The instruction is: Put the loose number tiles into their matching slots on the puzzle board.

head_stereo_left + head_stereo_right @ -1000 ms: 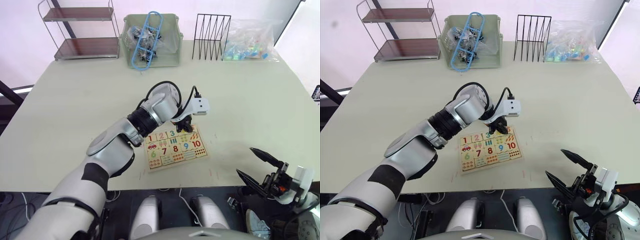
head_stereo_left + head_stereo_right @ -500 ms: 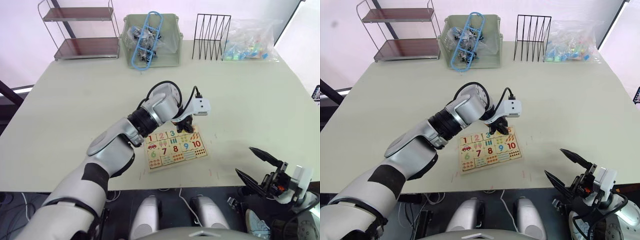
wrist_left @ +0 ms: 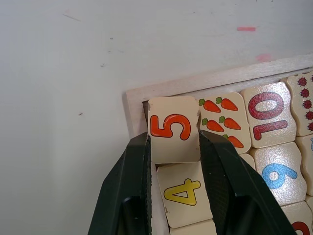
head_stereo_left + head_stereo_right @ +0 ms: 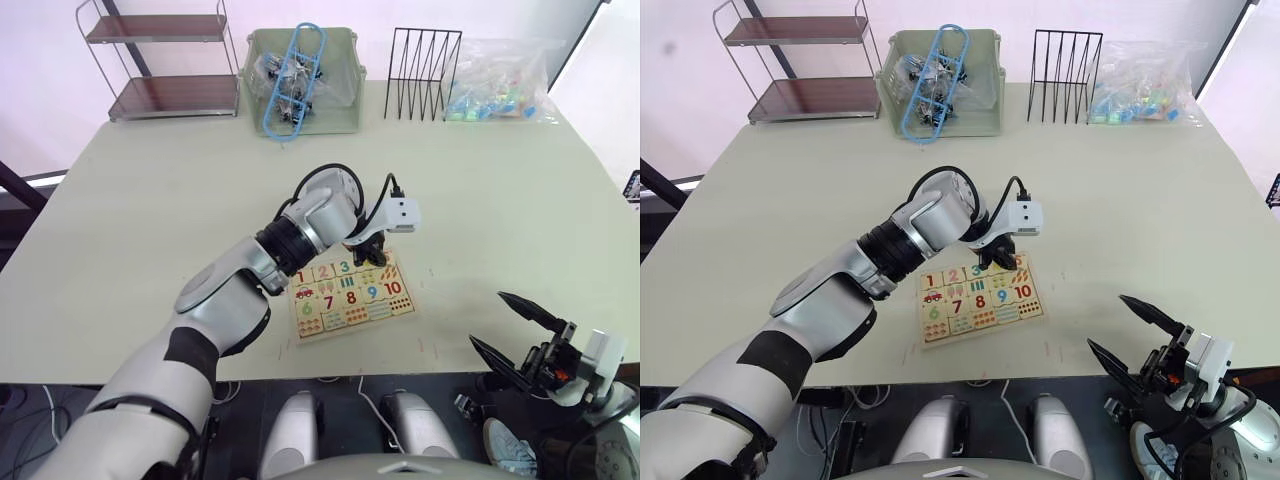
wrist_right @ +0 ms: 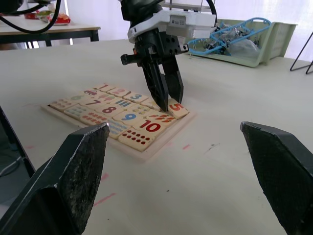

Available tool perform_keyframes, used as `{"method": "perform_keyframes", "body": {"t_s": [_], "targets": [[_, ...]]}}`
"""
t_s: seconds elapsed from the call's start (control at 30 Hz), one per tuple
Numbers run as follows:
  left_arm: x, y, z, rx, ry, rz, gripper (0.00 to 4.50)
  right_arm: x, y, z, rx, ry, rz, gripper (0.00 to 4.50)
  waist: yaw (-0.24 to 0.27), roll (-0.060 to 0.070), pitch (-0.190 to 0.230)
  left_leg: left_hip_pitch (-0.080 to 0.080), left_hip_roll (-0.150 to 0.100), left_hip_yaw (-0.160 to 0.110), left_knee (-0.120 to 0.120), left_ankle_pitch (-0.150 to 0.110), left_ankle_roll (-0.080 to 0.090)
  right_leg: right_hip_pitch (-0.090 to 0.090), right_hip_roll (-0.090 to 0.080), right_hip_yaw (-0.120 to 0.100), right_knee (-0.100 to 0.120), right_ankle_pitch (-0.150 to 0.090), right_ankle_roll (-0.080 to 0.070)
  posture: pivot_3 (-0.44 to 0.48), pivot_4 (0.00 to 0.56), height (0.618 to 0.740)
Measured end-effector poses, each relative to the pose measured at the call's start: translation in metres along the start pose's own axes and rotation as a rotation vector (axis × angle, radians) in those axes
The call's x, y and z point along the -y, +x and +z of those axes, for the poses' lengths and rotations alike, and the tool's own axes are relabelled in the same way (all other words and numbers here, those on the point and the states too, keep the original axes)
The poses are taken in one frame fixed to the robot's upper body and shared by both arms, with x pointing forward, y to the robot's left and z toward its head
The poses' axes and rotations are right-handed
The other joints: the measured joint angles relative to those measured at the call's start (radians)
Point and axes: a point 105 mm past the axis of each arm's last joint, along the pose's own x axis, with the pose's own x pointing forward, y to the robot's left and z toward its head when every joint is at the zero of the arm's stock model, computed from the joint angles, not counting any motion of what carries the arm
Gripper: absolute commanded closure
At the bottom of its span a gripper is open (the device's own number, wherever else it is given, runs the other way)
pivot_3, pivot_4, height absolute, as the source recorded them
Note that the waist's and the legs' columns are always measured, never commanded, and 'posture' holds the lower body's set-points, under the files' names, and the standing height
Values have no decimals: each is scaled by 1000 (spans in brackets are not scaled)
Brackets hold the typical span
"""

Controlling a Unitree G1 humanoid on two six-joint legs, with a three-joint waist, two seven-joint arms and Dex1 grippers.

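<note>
Tile 5 pinched between my left gripper fingers, tilted at puzzle board corner slot beside tile 4, my right gripper wide open, off table edge.

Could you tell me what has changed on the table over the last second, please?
Nothing visibly changed. The left gripper stays at the far right corner of the puzzle board, its fingers still either side of the orange 5 tile, which sits tilted at its corner slot. The right gripper remains open off the table's near edge.
</note>
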Motion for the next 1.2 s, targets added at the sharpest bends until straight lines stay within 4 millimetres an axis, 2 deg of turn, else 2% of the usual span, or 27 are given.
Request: {"method": "perform_keyframes", "body": {"t_s": [0.3,0.33,0.5,0.53,0.77,1.2], "targets": [[0,0,0,4,2,0,3574,-1,0,0,-3,3,-5,0,0,0,0,0,0,0,0,0,0,0,0,0,0,0,0,0,150,740],[0,0,-1,3,0,-1,2556,-1,0,0,-4,2,-4,0,0,0,0,0,0,0,0,0,0,0,0,0,0,0,0,0,150,740],[2,1,-2,0,-14,-20,203,-2,0,0,-6,1,-2,0,0,0,0,0,0,0,0,0,0,0,0,0,0,0,0,0,150,740],[3,1,-2,-1,-17,-24,43,-2,1,-1,-7,1,0,0,0,0,0,0,0,0,0,0,0,0,0,0,0,0,0,0,150,740],[5,-2,-4,9,-63,-50,43,-4,2,-2,-12,3,10,0,0,0,0,0,0,0,0,0,0,0,0,0,0,0,0,0,150,740],[-6,-39,9,192,-110,-77,43,-4,3,-2,-12,0,18,0,-1,1,0,0,0,0,0,0,0,0,0,0,0,0,0,0,150,740]]}}
